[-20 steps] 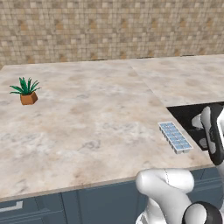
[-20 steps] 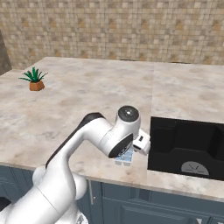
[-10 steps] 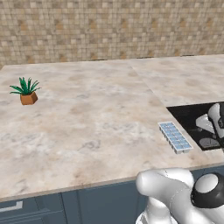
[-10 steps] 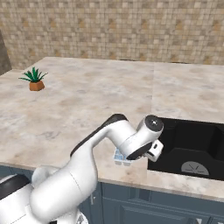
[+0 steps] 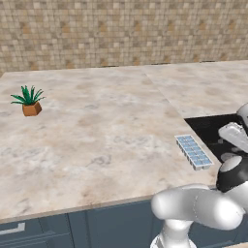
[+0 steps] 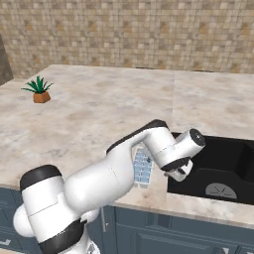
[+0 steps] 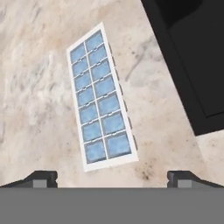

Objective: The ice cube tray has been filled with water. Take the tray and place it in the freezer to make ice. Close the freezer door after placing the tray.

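The ice cube tray [image 7: 100, 98] is a white grid of pale blue water cells [image 7: 109, 105]. It lies flat on the marble counter, just left of the black sink. In the hand view it runs lengthwise away from my gripper [image 7: 112, 178]. The gripper hangs above the tray's near end, open, its two fingertips [image 7: 41, 177] set wider than the tray and holding nothing. From the base the tray [image 5: 193, 151] sits near the counter's front edge. In the right base view my forearm covers part of the tray [image 6: 142, 167], with the gripper [image 6: 179, 172] over the sink's edge. The freezer and its door are out of view.
A black sink [image 6: 225, 163] is sunk into the counter right beside the tray. A small potted plant [image 5: 30, 101] stands far left on the counter [image 5: 97, 131]. A tiled wall [image 5: 121, 34] closes the back. Dark blue cabinet fronts run below the counter edge.
My arm has swung to the right and stretched out, bringing the wrist toward the sink's edge beside the tray. The tray has not moved and the gripper has stayed open.
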